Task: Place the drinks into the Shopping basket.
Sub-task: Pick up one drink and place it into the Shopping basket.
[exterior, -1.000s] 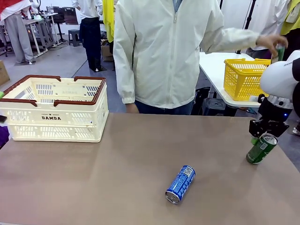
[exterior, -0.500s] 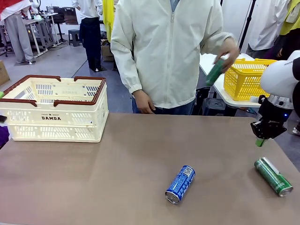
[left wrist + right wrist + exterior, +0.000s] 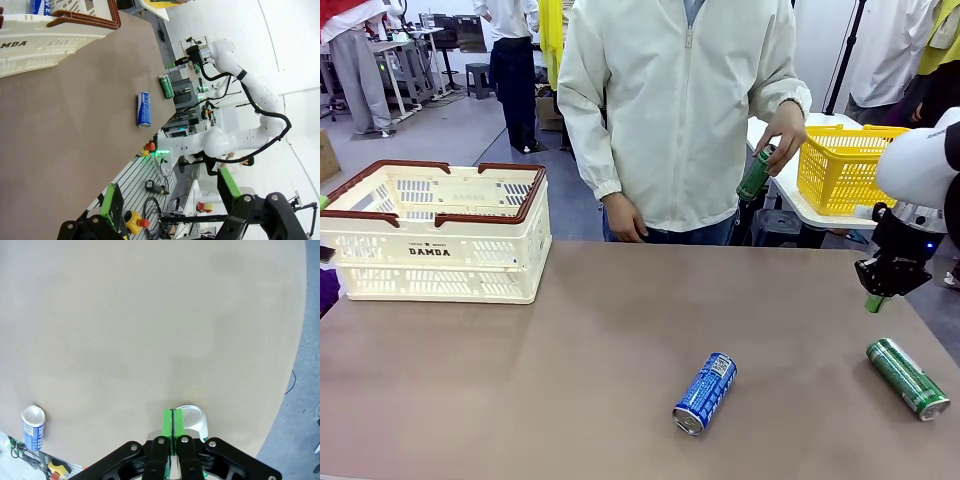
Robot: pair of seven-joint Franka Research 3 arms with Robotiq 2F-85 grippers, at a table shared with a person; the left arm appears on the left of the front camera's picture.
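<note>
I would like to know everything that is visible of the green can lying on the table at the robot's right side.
The slim green metal can has white markings on its side and a silvery rim at its near end. It lies on its side on the brown table, close to the right edge, set diagonally. Only the table touches it. The robot's right hand hangs shut above it, apart from it, holding nothing.
</note>
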